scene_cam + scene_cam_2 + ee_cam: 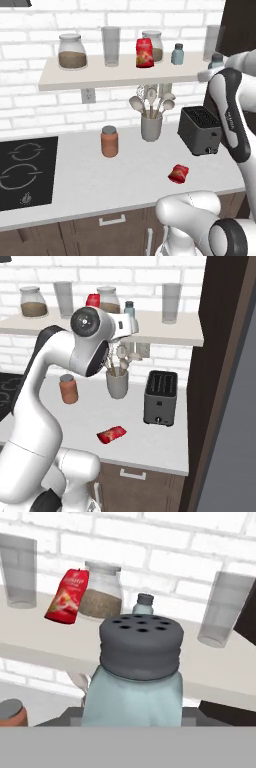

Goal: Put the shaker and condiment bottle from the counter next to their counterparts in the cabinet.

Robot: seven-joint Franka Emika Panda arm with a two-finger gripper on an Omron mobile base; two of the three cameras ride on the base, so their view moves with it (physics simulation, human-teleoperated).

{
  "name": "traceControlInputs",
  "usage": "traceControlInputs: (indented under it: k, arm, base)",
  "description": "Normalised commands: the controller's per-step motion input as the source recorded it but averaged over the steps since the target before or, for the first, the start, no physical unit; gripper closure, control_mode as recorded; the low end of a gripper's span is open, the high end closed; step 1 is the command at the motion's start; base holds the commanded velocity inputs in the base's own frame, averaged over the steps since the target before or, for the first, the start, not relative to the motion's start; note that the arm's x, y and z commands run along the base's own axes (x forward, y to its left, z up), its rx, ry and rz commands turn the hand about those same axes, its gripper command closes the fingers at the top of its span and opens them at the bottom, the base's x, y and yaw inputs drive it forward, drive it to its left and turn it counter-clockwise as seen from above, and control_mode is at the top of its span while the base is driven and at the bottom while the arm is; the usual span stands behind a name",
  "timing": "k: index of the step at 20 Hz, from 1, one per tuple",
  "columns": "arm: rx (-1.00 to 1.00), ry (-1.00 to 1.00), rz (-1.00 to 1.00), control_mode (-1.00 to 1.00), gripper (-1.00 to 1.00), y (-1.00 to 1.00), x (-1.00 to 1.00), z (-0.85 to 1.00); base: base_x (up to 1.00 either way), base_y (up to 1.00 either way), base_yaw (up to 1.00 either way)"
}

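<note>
On the white shelf (75,77) stand a shaker (177,54) and a red packet (144,53); the gripper (216,67) pinches another shaker (137,672) near the shelf edge.

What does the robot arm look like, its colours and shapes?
The arm is glossy white with rounded, bulging links and dark grey to black bands at its joints. One round joint cap is dark with a silvery centre. A black strip with faint lettering runs along one link.

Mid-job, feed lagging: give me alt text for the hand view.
A pale blue shaker with a grey perforated cap looms close, in front of the shelf. On the shelf behind stand a second shaker, a red packet, a glass jar and two glasses.
</note>
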Motion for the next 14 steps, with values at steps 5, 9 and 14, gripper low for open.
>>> traceControlInputs:
  k: [5,9,14]
  arm:
    - [0.02,-0.03,0.0,-1.0,1.0,0.0,0.02,0.0]
    - [0.0,-0.05,0.0,-1.0,1.0,0.0,0.02,0.0]
    - [0.04,0.0,0.0,-1.0,1.0,0.0,0.27,0.0]
  base:
    - [0.0,0.0,0.0]
    - [0.0,0.0,0.0]
    - [0.0,0.0,0.0]
